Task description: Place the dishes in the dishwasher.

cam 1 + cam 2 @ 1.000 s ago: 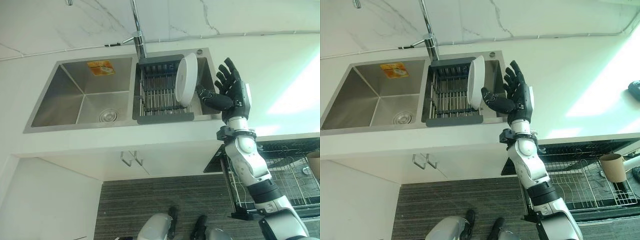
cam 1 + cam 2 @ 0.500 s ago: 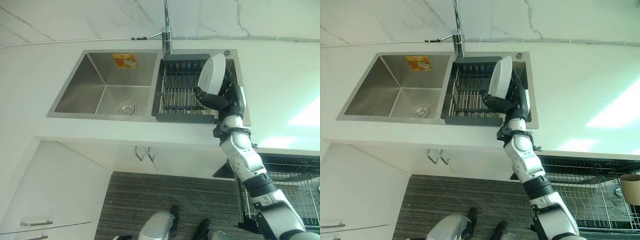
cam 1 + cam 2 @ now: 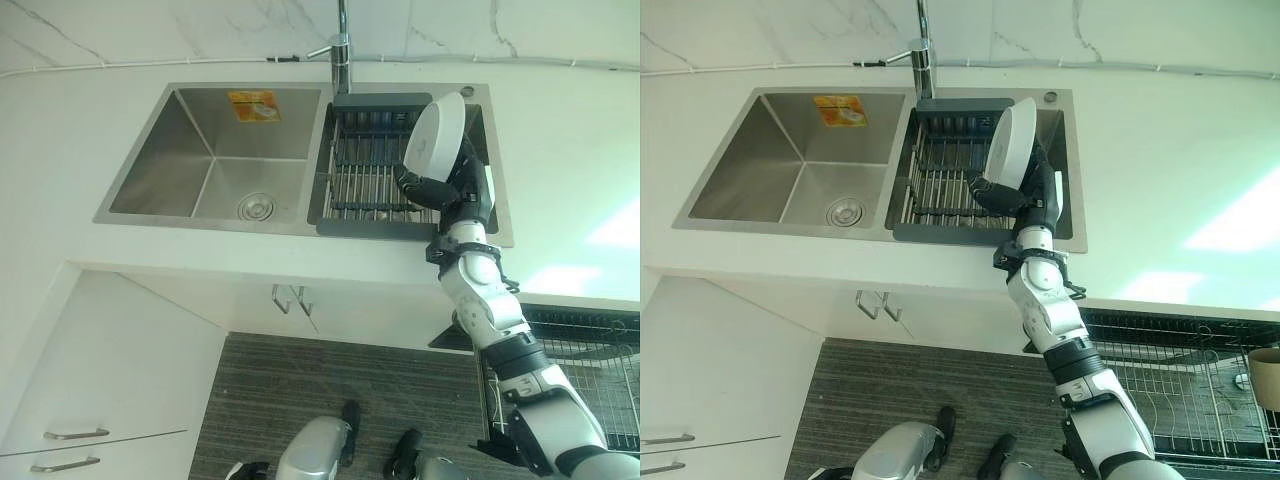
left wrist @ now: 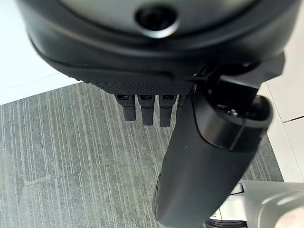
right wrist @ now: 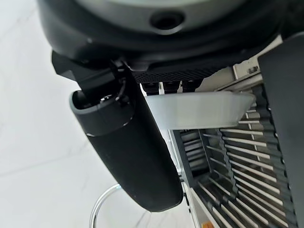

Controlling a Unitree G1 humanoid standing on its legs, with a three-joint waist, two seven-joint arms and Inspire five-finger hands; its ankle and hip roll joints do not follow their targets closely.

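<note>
Plate [image 3: 434, 137] stands on edge above the drying rack [image 3: 367, 170] in the sink's right basin, my right robot hand [image 3: 445, 190] open around it, thumb across its face, so I can lift it clear for the dishwasher.

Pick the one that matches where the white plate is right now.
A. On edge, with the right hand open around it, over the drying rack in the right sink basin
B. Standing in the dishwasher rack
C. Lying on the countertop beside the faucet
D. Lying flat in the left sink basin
A: the right hand has its thumb and fingers open around the white plate, which stands on edge above the drying rack in the right sink basin.
</note>
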